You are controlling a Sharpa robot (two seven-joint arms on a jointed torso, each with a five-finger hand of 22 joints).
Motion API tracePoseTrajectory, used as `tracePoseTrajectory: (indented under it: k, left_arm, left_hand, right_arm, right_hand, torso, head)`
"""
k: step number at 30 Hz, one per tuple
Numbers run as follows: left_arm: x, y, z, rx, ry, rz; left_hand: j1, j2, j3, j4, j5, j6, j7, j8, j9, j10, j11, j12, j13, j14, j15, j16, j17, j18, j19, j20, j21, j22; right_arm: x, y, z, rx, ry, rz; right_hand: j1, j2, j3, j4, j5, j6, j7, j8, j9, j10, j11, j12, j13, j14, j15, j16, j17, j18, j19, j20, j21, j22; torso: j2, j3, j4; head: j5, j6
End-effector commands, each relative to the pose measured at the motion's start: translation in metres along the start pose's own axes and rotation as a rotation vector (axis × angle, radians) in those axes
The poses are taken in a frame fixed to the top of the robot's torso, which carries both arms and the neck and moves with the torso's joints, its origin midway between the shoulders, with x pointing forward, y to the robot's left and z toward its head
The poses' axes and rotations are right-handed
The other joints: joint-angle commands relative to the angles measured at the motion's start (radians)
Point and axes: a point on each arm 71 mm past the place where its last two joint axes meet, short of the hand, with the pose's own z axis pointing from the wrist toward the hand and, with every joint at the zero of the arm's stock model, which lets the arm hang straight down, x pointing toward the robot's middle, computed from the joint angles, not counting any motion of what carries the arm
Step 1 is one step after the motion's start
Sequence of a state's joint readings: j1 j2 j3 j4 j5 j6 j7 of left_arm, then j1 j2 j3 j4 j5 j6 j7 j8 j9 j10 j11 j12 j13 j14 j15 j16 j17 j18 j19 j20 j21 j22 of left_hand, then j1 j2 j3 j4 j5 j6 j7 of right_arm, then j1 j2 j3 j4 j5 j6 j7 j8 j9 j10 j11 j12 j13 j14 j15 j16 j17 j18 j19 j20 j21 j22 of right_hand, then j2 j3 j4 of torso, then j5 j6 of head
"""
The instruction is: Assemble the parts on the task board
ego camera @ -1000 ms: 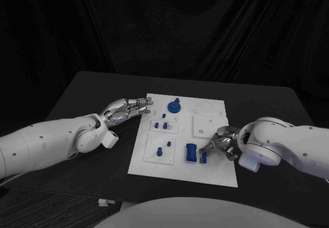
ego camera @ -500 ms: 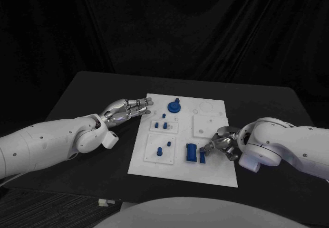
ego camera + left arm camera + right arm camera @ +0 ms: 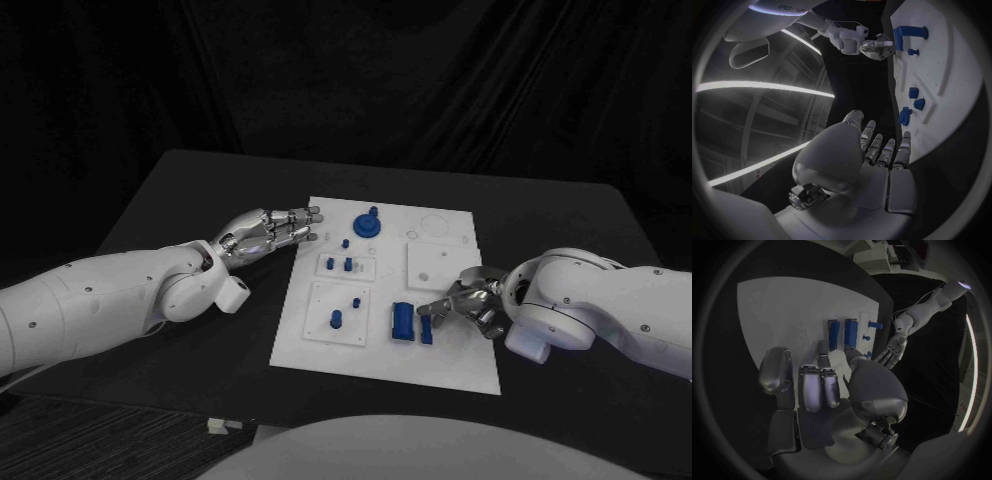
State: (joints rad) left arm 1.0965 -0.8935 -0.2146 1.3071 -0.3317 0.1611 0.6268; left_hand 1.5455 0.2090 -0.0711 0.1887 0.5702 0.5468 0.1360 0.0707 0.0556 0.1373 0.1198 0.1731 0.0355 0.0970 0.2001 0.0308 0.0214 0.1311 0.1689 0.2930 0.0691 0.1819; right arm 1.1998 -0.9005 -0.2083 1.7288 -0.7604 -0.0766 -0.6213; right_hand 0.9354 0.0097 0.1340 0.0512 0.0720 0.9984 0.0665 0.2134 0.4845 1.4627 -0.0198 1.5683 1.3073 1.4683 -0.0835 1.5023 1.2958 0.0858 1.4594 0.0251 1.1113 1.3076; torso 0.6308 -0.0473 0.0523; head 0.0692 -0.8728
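From the head camera: white board (image 3: 450,352) sits mid-table (image 3: 173,190), my left hand (image 3: 268,230) hovers just off its left edge near the far corner, fingers loosely apart, holding nothing. My right hand (image 3: 464,305) is at the board's right side, fingertips touching a slim blue bar (image 3: 426,322) that lies beside a fatter blue block (image 3: 401,319); can't tell if that's a real grip or just contact. Further up the board: round blue knob (image 3: 366,224), two short pegs (image 3: 336,264) in a plate, and a small peg pair (image 3: 340,313) in the near-left plate. Left wrist camera: my left palm (image 3: 856,165) open, fingers straight and slightly spread, beside the board edge (image 3: 942,125), not touching it; blue pegs (image 3: 912,102) close by, right hand (image 3: 876,46) far across at the blue block (image 3: 907,34). Right wrist camera: right hand (image 3: 820,382) over the board (image 3: 786,315), one fingertip on the near end of the two blue bars (image 3: 845,333), other fingers partly curled; left hand (image 3: 892,351) beyond.
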Motion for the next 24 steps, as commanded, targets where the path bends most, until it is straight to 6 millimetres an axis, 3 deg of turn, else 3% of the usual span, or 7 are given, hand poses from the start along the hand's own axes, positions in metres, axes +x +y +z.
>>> tracePoseTrajectory:
  k: [1,6,8,10,16,21,24]
  left_arm:
    - [0.002,0.000,0.000,0.012,0.008,-0.015]
    - [0.001,0.000,0.000,0.011,0.006,-0.014]
    - [0.001,0.000,0.000,0.011,0.005,-0.014]
    - [0.001,0.000,-0.001,0.010,0.005,-0.014]
    - [0.001,0.000,-0.001,0.008,0.004,-0.013]
    - [0.001,0.000,0.000,0.008,0.006,-0.014]
    - [0.002,0.000,0.000,0.009,0.007,-0.015]
  left_hand:
    - [-0.002,-0.009,0.005,0.002,0.006,0.006,0.004,0.006,0.001,0.004,0.001,0.002,0.001,0.008,0.002,0.003,0.001,-0.017,0.009,0.002,0.007,0.000]
    - [-0.002,-0.009,0.005,0.002,0.006,0.006,0.004,0.006,0.001,0.004,0.001,0.002,0.001,0.008,0.002,0.003,0.001,-0.017,0.009,0.002,0.007,0.000]
    - [-0.002,-0.009,0.005,0.002,0.006,0.006,0.004,0.006,0.001,0.004,0.001,0.002,0.001,0.008,0.002,0.003,0.001,-0.017,0.009,0.002,0.007,0.000]
    - [-0.002,-0.009,0.005,0.002,0.006,0.006,0.004,0.006,0.001,0.004,0.001,0.002,0.001,0.008,0.002,0.003,0.001,-0.017,0.009,0.002,0.007,0.000]
    - [-0.002,-0.010,0.007,0.001,0.006,0.010,0.005,0.007,0.002,0.006,0.002,0.004,0.002,0.009,0.003,0.003,0.001,-0.018,0.009,0.002,0.007,-0.001]
    - [-0.003,-0.010,0.010,0.000,0.006,0.017,0.007,0.009,0.002,0.010,0.005,0.007,0.002,0.009,0.002,0.003,0.001,-0.020,0.010,0.001,0.007,-0.002]
    - [-0.003,-0.010,0.011,0.000,0.006,0.022,0.008,0.010,0.003,0.012,0.007,0.008,0.003,0.010,0.001,0.004,0.001,-0.021,0.010,0.001,0.007,-0.002]
  right_arm:
    - [0.000,-0.004,-0.003,0.004,-0.008,0.003]
    - [-0.005,-0.008,-0.011,-0.022,-0.035,0.022]
    - [-0.008,-0.008,-0.015,-0.041,-0.051,0.030]
    - [-0.012,-0.008,-0.019,-0.067,-0.069,0.039]
    - [-0.018,-0.009,-0.029,-0.152,-0.104,0.056]
    - [-0.017,-0.006,-0.031,-0.206,-0.078,0.038]
    - [-0.013,-0.005,-0.031,-0.220,-0.052,0.026]
  right_hand:
    - [-0.045,-0.008,-0.034,0.036,-0.017,-0.011,-0.002,0.008,-0.002,0.108,0.005,0.003,0.263,0.057,0.004,-0.005,-0.001,0.002,-0.005,0.004,-0.005,0.145]
    - [-0.093,-0.003,-0.096,0.106,-0.016,-0.010,-0.004,0.017,-0.002,0.108,0.004,0.003,0.263,0.058,0.003,-0.004,0.002,0.002,-0.003,0.003,-0.003,0.146]
    - [-0.118,0.021,-0.130,0.165,-0.005,-0.003,-0.007,0.024,-0.003,0.108,0.001,0.003,0.263,0.059,0.001,-0.001,0.009,0.001,-0.002,0.002,0.001,0.147]
    - [-0.146,0.047,-0.168,0.235,0.050,0.006,-0.010,0.028,-0.008,0.108,-0.001,0.003,0.263,0.060,-0.001,0.001,0.013,0.001,-0.001,0.000,0.006,0.149]
    - [-0.230,0.131,-0.259,0.243,0.009,0.028,-0.011,0.015,-0.037,0.108,-0.002,0.003,0.263,0.063,-0.002,0.007,0.030,-0.002,0.002,-0.001,0.020,0.152]
    - [-0.242,0.163,-0.333,0.241,-0.021,0.005,0.004,-0.033,-0.087,0.108,0.011,0.003,0.263,0.065,0.009,0.012,0.042,-0.006,0.005,0.007,0.040,0.156]
    - [-0.241,0.166,-0.342,0.241,-0.021,0.001,0.006,-0.039,-0.094,0.108,0.013,0.003,0.263,0.065,0.010,0.013,0.046,-0.006,0.006,0.009,0.044,0.157]
  torso:
    - [0.000,0.0000,0.0000]
    - [0.000,0.0001,0.0001]
    - [0.000,0.0002,0.0001]
    - [0.000,0.0003,0.0000]
    - [-0.001,0.0001,-0.0002]
    - [0.000,0.0000,-0.0004]
    - [0.000,0.0001,0.0003]
  head:
    - [0.002,0.000]
    - [-0.001,0.000]
    - [-0.001,0.000]
    - [0.000,0.000]
    - [0.000,0.000]
    - [-0.002,0.000]
    - [-0.002,0.000]
